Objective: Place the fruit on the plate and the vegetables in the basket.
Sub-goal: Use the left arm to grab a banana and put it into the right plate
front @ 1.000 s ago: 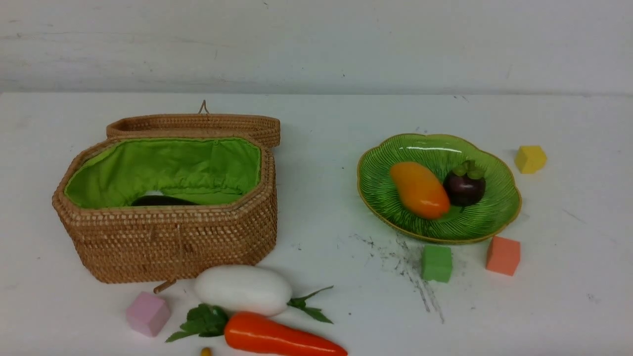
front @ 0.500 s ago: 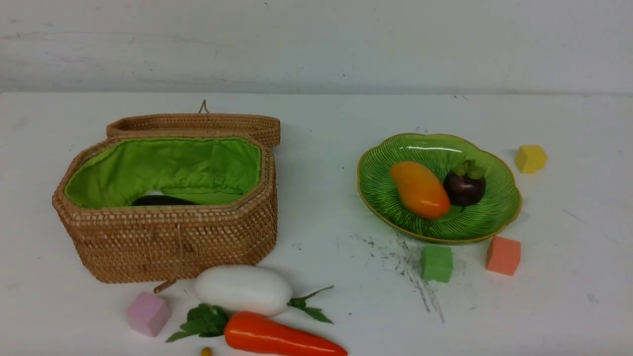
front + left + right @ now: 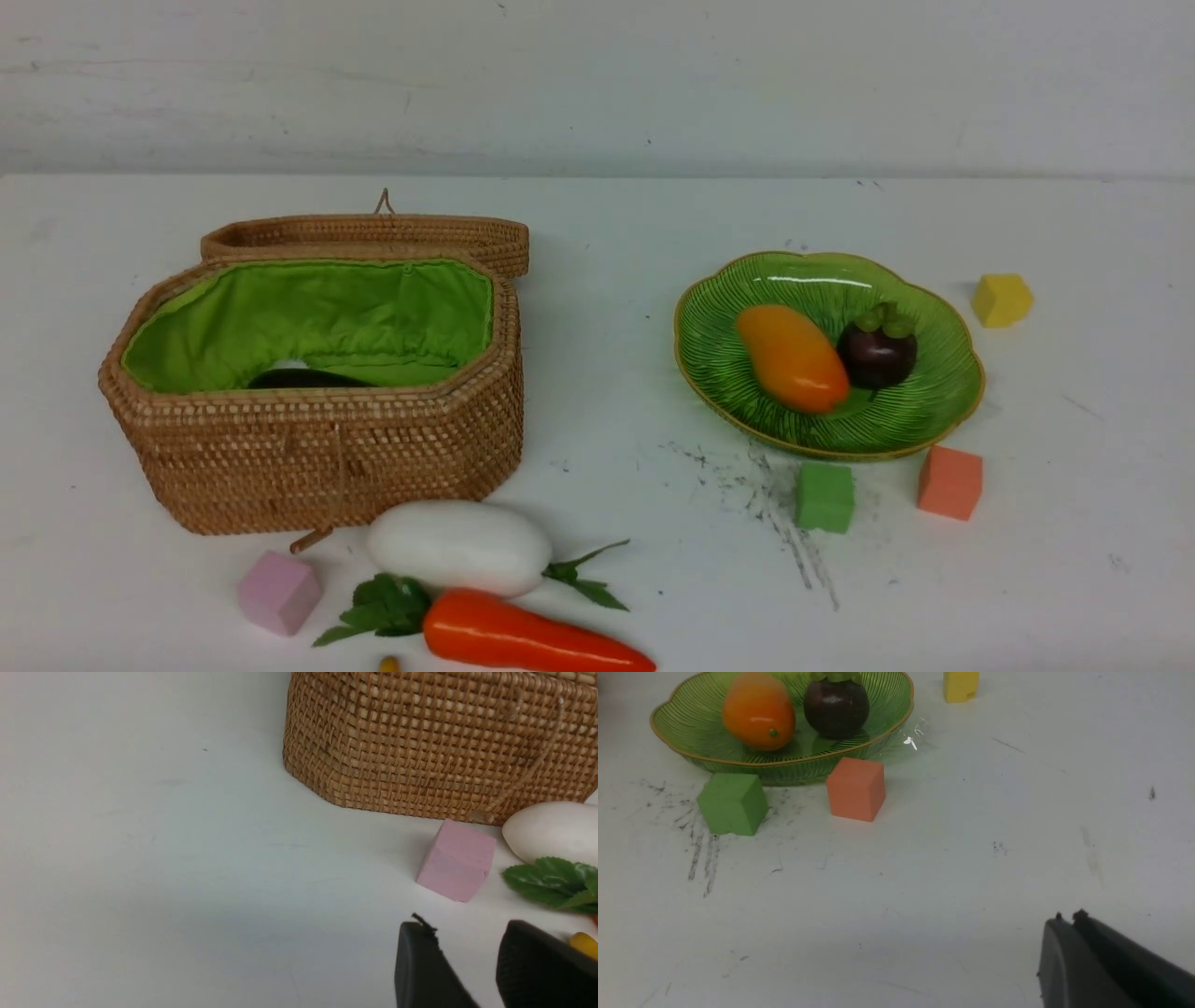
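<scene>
On my screen the mango (image 3: 792, 357) and the mangosteen (image 3: 878, 350) lie side by side in the green scalloped plate (image 3: 724, 378) on the right of the table. The basket (image 3: 317, 457) stands on the left with its lid (image 3: 373, 233) folded back on the far side. Low against the green lining sits a dark piece (image 3: 303, 379), mostly hidden by the near wall. Just near of the basket lie the white vegetable (image 3: 457, 546) and, nearer still, the carrot (image 3: 532, 639), its leaves touching the white one. A yellow tip (image 3: 388, 665) pokes in at the near edge, too little of it for me to name. A pink cube (image 3: 278, 591) sits left of the vegetables. A green cube (image 3: 824, 497) and an orange cube (image 3: 949, 482) sit just near of the plate, and a yellow cube (image 3: 1001, 300) is to its right. My left gripper (image 3: 465, 933) hangs above the table near of the pink cube, jaws apart and empty. My right gripper (image 3: 1066, 917) is over bare table near of the plate, fingers pressed together on nothing. The white table (image 3: 616, 280) carries dark scuff marks (image 3: 775, 504) beside the green cube, and a pale wall (image 3: 597, 84) closes the far side.
</scene>
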Action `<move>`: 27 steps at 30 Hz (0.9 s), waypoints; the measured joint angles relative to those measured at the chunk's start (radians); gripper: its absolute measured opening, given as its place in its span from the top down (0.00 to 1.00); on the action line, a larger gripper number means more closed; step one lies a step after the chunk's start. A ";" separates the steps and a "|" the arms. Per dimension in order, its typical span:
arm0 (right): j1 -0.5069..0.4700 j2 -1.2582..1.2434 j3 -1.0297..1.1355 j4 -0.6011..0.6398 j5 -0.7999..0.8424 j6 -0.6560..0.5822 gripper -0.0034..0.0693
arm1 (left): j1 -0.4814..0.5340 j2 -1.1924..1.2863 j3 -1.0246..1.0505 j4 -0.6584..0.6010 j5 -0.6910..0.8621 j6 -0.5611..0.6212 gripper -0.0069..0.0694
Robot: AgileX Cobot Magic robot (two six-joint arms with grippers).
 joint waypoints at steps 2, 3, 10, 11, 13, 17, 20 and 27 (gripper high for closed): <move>0.000 0.000 0.000 0.000 0.000 0.000 0.90 | 0.000 0.000 0.000 0.000 0.000 0.000 0.60; 0.000 0.000 0.000 0.000 0.000 0.000 0.90 | 0.000 0.000 0.000 0.000 0.000 0.000 0.60; 0.000 0.000 0.000 0.000 0.000 0.000 0.88 | 0.000 0.000 0.000 0.000 0.000 0.000 0.60; 0.000 0.000 0.000 0.000 0.000 0.000 0.88 | 0.000 0.000 0.000 0.000 0.000 0.000 0.60; 0.000 0.000 0.000 0.000 0.000 0.000 0.88 | 0.000 0.000 0.000 0.000 0.000 0.000 0.60; 0.000 0.000 0.000 0.000 0.000 0.000 0.87 | 0.000 0.000 0.000 0.000 0.000 0.000 0.60; 0.000 0.000 0.000 0.000 0.000 0.000 0.87 | 0.000 0.000 0.000 0.000 0.000 0.000 0.60; 0.000 0.000 0.000 0.000 0.000 0.000 0.86 | 0.000 0.000 0.000 0.000 0.000 0.000 0.60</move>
